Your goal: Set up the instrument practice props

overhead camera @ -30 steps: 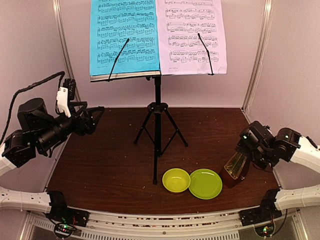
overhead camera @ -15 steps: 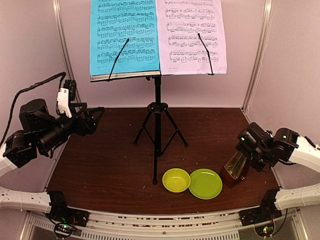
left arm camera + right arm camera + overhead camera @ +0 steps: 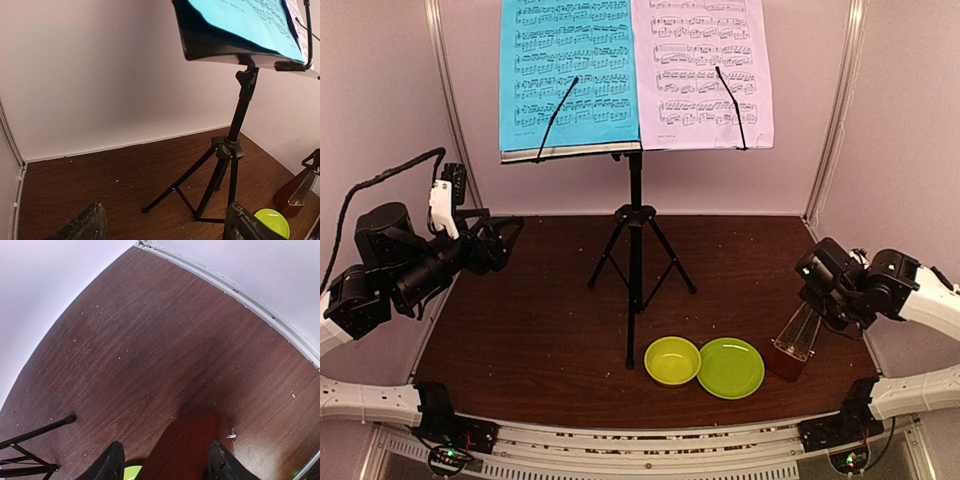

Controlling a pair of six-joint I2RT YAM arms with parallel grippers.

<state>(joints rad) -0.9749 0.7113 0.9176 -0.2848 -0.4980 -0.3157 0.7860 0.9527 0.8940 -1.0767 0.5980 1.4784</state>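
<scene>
The small brown metronome [image 3: 792,352] stands upright at the lower right of the overhead view, on the desk [image 3: 540,330] just beside the lime-green plate [image 3: 731,367]. Its long axis is vertical, with the narrow tip pointing up into the right pincer [image 3: 165,462] directly above. That pincer's fingers straddle the tapered body; whether they actually grip it, I can't tell. The left pincer [image 3: 510,240] hangs at the middle left, spread apart and empty, well beyond the music stand [image 3: 635,230].
</scene>
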